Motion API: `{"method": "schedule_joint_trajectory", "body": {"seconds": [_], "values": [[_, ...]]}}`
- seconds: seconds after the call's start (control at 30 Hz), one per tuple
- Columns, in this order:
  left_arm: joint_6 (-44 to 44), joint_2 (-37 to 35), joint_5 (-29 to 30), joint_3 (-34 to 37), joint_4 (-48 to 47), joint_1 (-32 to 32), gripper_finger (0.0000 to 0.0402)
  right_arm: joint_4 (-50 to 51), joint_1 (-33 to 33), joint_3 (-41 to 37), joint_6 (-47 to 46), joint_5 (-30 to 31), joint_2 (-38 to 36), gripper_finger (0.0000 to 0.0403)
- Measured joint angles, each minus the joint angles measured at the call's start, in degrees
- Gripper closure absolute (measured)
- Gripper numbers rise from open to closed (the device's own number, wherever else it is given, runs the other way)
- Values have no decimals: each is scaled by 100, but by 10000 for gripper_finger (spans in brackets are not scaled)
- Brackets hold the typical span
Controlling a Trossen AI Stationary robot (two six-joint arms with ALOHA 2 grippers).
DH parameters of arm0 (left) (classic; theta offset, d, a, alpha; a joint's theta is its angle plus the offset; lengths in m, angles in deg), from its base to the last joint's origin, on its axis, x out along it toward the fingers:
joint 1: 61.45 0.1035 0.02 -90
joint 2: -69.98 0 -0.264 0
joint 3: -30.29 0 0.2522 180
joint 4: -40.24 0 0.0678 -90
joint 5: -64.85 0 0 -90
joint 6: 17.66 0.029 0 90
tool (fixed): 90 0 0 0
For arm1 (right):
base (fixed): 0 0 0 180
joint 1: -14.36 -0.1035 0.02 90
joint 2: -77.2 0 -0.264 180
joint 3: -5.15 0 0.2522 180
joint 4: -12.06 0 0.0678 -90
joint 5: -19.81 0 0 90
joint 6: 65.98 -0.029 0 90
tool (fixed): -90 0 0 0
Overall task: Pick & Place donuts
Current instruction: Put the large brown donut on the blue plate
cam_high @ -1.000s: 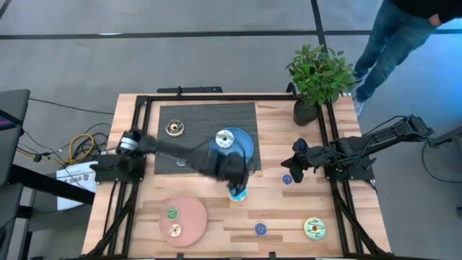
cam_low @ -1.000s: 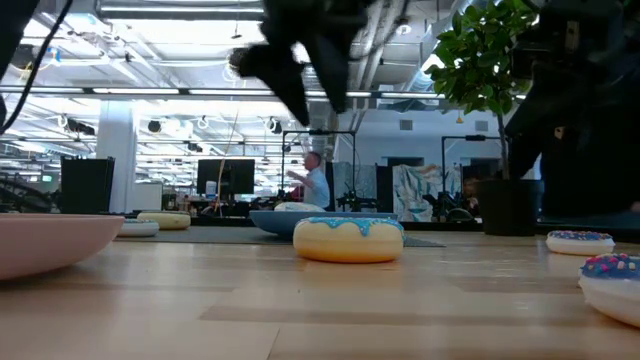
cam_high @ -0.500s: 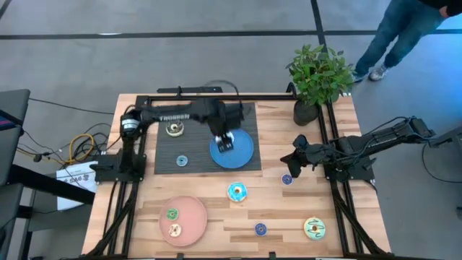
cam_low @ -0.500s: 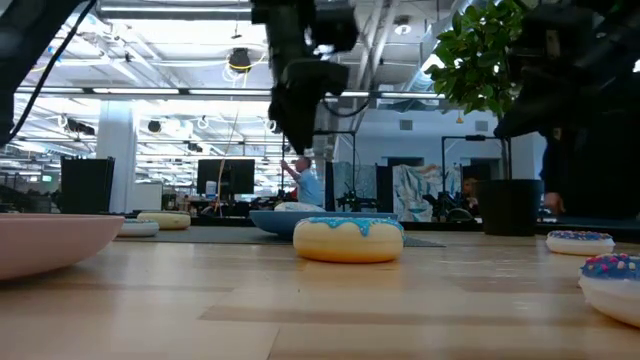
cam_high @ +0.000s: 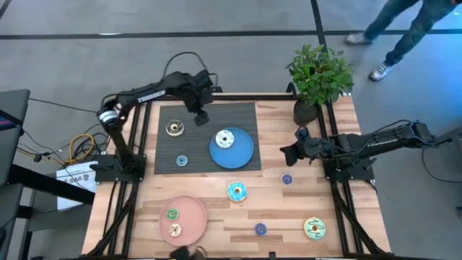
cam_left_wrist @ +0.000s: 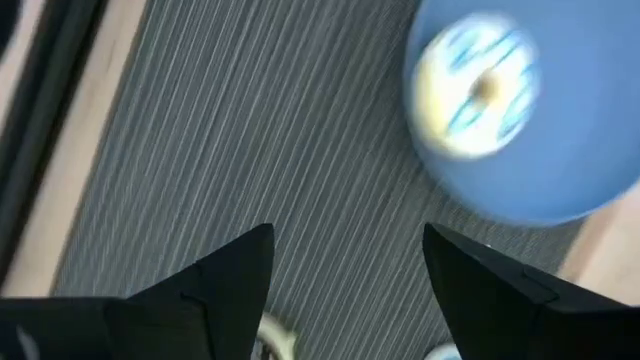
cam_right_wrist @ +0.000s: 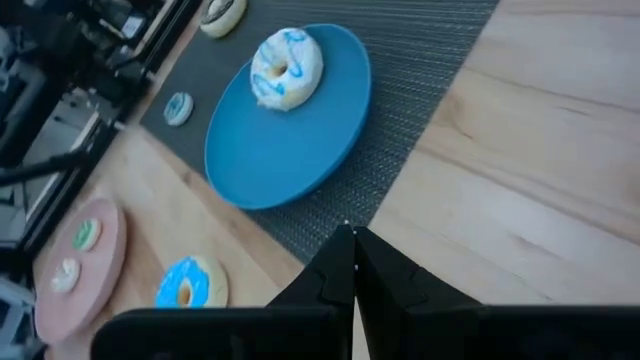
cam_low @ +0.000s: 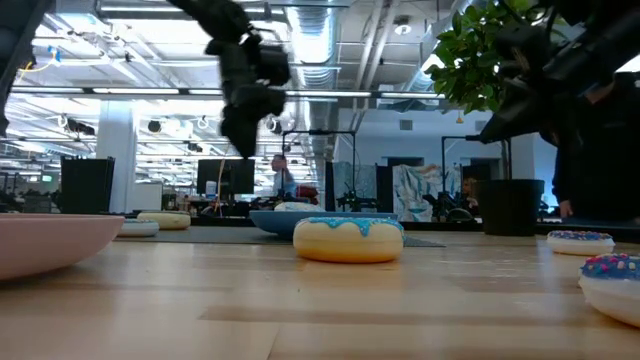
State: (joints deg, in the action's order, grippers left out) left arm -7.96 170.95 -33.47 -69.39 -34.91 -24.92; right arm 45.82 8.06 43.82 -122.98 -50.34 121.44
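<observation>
Your left gripper [cam_high: 201, 115] has pulled back from the blue plate [cam_high: 242, 153] since half a second ago; it now hangs over the far edge of the grey mat [cam_high: 166, 148], its fingers [cam_left_wrist: 225, 275] spread wide and holding nothing. A second ago that arm was stretched out across the middle of the bench [cam_high: 289, 209], near the teal donut [cam_high: 236, 192]; now it is folded back toward its base.

Going left to right across the bench:

- On the pink plate [cam_high: 189, 213] at the near left lie a tiny green donut [cam_high: 172, 214] and a tiny cream donut [cam_high: 174, 230], unchanged.
- On the mat sit the brown-cream donut [cam_high: 174, 128] and, nearer you, a tiny teal donut [cam_high: 182, 161].
- The white donut [cam_high: 224, 139] rests on the blue plate, where it already lay a second ago.
- The teal donut lies on bare wood just beside the plate's near edge, in the same place as before.
- A tiny blue donut [cam_high: 260, 229] sits near the front edge, and another small blue one [cam_high: 286, 179] lies near your right gripper [cam_high: 284, 151].
- The yellow-green donut [cam_high: 315, 228] is at the near right corner.

Your right gripper waits at the right side with its fingers pressed together, empty, shifted slightly from before.
</observation>
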Motion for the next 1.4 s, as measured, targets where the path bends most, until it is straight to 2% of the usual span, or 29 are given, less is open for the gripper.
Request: {"method": "schedule_joint_trajectory", "body": {"seconds": [0.23, 0.4, 0.53, 0.8, 0.93, 1.2, 1.4], "values": [[-618, -1315, 287, 2195, 1440, 420, 151, 3, 196, 2, -2, 0, -1, 403], [-1062, -2008, 740, 3092, 1733, 769, 151, 6, 363, 1, -2, 0, 0, 403], [-1046, -2227, 814, 3338, 1758, 1041, 151, 6, 504, 2, 1, -2, 1, 403], [-752, -2229, 955, 3673, 1774, 1395, 151, 5, 768, 0, 42, -1, 0, 403], [-694, -2227, 1020, 3934, 2070, 1531, 151, 6, 843, 0, 44, -2, -1, 403], [-621, -2222, 920, 4374, 2607, 1565, 151, 6, 871, 0, 44, -19, 0, 403], [-473, -2214, 1237, 4403, 2740, 1611, 151, 3, 871, 0, 42, -20, -1, 403]]}}
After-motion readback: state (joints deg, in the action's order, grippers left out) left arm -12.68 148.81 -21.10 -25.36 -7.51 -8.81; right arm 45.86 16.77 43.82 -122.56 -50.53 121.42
